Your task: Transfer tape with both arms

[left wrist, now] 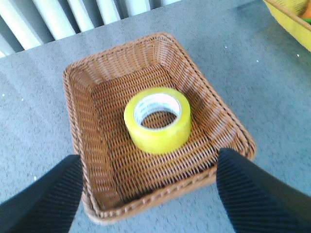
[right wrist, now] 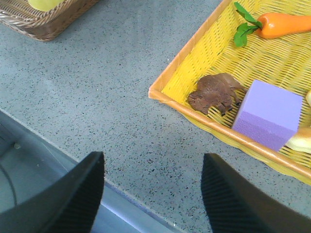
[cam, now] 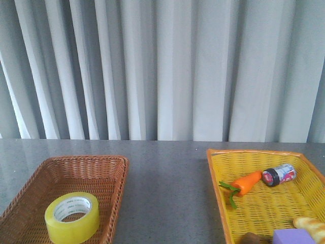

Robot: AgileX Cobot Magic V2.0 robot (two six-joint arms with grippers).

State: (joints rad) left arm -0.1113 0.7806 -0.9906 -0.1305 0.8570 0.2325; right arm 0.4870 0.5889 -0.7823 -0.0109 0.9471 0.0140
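Observation:
The tape [cam: 72,217], a yellow roll with a white printed core, lies flat in the brown wicker basket [cam: 109,168] at the front left of the table. The left wrist view shows the tape [left wrist: 157,119] in the middle of that basket [left wrist: 77,111]. My left gripper [left wrist: 148,167] hangs open above the basket's near rim, short of the roll, with nothing between its fingers. Over the table's front edge, between the two baskets, my right gripper [right wrist: 151,167] is open and empty. Neither arm shows in the front view.
A yellow wicker basket [cam: 216,178] at the front right holds a toy carrot [cam: 245,183], a small black-lidded can [cam: 279,175], a purple block [right wrist: 267,114], a brown lump [right wrist: 216,92] and a bread piece [cam: 311,226]. A grey curtain hangs behind the table.

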